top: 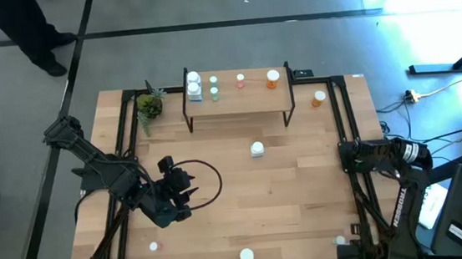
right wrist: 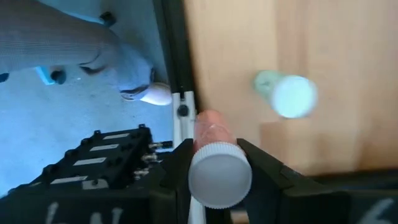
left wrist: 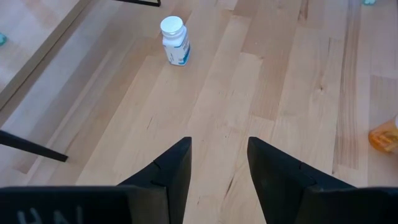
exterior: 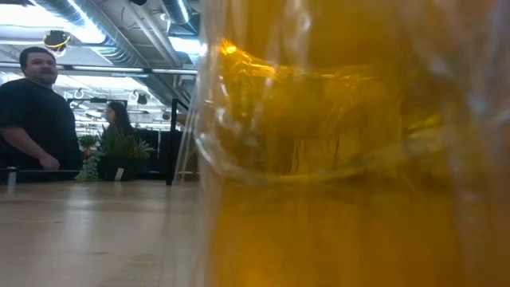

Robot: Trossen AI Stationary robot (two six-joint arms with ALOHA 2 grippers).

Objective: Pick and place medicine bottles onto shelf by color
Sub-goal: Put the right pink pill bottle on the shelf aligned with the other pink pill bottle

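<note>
Right wrist view showed the right claw [right wrist: 214, 165] closed on a pink bottle [right wrist: 219, 163], a green bottle [right wrist: 287, 94] just ahead on the table. Carrying had begun, I think; next it must reach the shelf [top: 237, 101]. Left claw [left wrist: 219, 163] hung half open, empty.

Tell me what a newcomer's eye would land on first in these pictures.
First, the orange blur filling most of the low view, something right at the lens. Next, the pink bottle clamped in the right end effector at the table's right edge. Then the shelf at the far side, with bottles lined along it.
</note>
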